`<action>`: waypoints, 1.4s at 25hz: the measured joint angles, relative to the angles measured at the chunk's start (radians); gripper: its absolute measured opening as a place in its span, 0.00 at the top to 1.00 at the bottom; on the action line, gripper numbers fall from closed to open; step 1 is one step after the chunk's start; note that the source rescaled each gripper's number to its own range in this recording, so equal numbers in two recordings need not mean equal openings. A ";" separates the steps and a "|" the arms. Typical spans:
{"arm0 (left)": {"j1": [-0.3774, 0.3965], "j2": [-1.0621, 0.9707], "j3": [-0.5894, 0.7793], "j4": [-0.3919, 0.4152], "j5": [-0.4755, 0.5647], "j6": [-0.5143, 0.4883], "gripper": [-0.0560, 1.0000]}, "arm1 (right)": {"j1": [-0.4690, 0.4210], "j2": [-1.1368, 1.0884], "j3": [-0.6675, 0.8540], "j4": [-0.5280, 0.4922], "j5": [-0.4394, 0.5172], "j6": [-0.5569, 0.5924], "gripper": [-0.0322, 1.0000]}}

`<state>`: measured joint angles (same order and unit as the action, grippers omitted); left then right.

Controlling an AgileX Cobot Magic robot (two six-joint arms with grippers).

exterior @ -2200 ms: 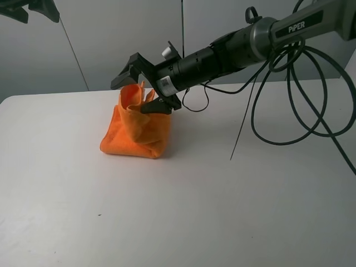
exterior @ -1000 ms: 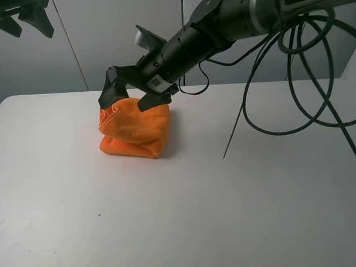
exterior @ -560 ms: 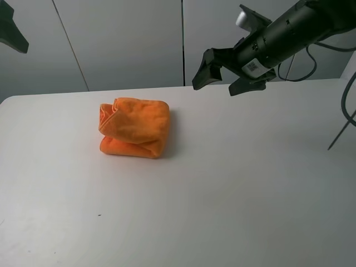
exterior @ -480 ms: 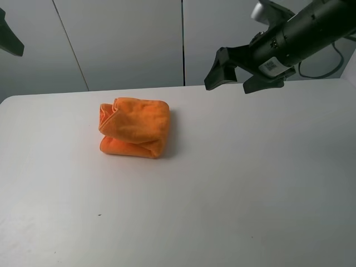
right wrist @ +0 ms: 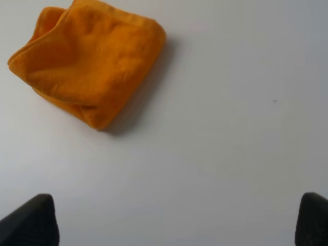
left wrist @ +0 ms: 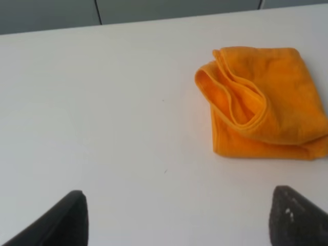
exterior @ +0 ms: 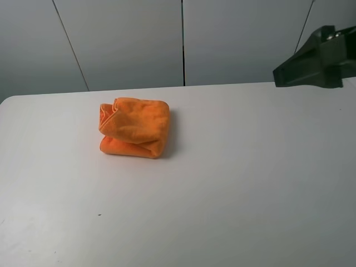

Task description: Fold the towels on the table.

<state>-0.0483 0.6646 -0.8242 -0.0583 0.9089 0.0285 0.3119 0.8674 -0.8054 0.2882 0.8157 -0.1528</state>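
Little of your robot shows. At the right edge of the overhead camera you see part of the right claw (exterior: 317, 65): a dark, matte black, blocky wedge with a lighter grey patch on top. From the left wrist camera, the left claw (left wrist: 179, 220) shows two black fingertips (left wrist: 56, 225), rounded and faintly speckled. The right wrist camera gives two similar black, rounded fingertips (right wrist: 31, 220), matte and unmarked.

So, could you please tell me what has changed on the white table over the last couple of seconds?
The right gripper pressed the top flap of the bright orange fluffy cloth down, let go, and withdrew up and rightward to the picture's edge, jaws open. The left gripper, also open, left the top left corner. The folded cloth has since kept its place on the white table.
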 joint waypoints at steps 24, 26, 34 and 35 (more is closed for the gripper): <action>0.000 -0.661 0.283 0.012 0.213 0.000 0.08 | 0.000 -0.747 0.273 -0.228 0.210 0.096 0.00; 0.000 -0.663 0.283 0.030 0.217 0.000 0.08 | 0.000 -0.764 0.273 -0.251 0.261 0.096 0.00; 0.000 -0.665 0.304 0.119 0.191 -0.005 0.08 | 0.000 -0.811 0.283 -0.280 0.298 0.141 0.00; 0.000 -0.665 0.307 0.117 0.188 -0.009 0.08 | 0.000 -0.813 0.283 -0.280 0.296 0.144 0.00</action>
<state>-0.0483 0.0000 -0.5176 0.0584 1.0970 0.0193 0.3119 0.0541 -0.5220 0.0086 1.1118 -0.0092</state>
